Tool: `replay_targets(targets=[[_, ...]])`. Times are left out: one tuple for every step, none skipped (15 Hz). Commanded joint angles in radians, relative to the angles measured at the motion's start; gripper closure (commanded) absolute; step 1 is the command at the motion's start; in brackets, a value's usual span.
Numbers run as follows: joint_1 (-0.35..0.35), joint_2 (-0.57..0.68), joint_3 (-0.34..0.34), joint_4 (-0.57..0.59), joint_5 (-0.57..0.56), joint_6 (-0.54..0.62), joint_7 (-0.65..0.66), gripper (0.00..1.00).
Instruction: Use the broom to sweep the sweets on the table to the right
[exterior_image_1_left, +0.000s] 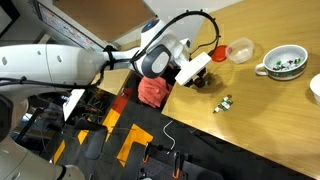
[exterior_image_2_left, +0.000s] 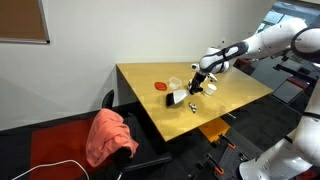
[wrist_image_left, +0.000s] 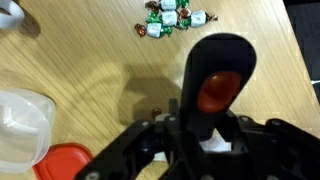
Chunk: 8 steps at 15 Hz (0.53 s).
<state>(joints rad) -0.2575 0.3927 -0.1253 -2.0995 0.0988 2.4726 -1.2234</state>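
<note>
My gripper (wrist_image_left: 205, 132) is shut on the broom (wrist_image_left: 220, 60); its dark handle with a red oval patch sticks out ahead of the jaws in the wrist view. In an exterior view the gripper (exterior_image_1_left: 183, 68) holds the white broom body (exterior_image_1_left: 196, 68) tilted just above the table (exterior_image_1_left: 260, 125). The sweets (exterior_image_1_left: 226, 103) lie in a small cluster on the table, right of the broom and nearer the front edge. They show at the top of the wrist view (wrist_image_left: 170, 20) and as a speck in an exterior view (exterior_image_2_left: 193, 107). The gripper (exterior_image_2_left: 205, 72) hangs over the table's middle.
A green-rimmed white cup (exterior_image_1_left: 283, 62) stands at the right. A translucent cup (exterior_image_1_left: 240, 50) and a red lid (wrist_image_left: 65, 162) sit beside the broom. A red cloth (exterior_image_1_left: 152, 92) lies on a chair by the table edge. Black and orange equipment (exterior_image_1_left: 120, 140) is below.
</note>
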Motion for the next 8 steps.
replay_targets(targets=[[-0.018, 0.015, -0.014, 0.002, -0.081, 0.012, 0.037, 0.88], [-0.025, 0.017, -0.021, -0.005, -0.103, 0.016, 0.039, 0.88], [-0.030, 0.020, -0.027, -0.009, -0.121, 0.019, 0.040, 0.88], [-0.035, 0.024, -0.033, -0.012, -0.139, 0.019, 0.040, 0.88], [-0.039, 0.026, -0.042, -0.017, -0.158, 0.020, 0.042, 0.88], [-0.042, 0.029, -0.049, -0.019, -0.178, 0.019, 0.043, 0.88], [-0.043, 0.030, -0.061, -0.023, -0.205, 0.018, 0.047, 0.88], [-0.043, 0.027, -0.072, -0.028, -0.233, 0.015, 0.049, 0.88]])
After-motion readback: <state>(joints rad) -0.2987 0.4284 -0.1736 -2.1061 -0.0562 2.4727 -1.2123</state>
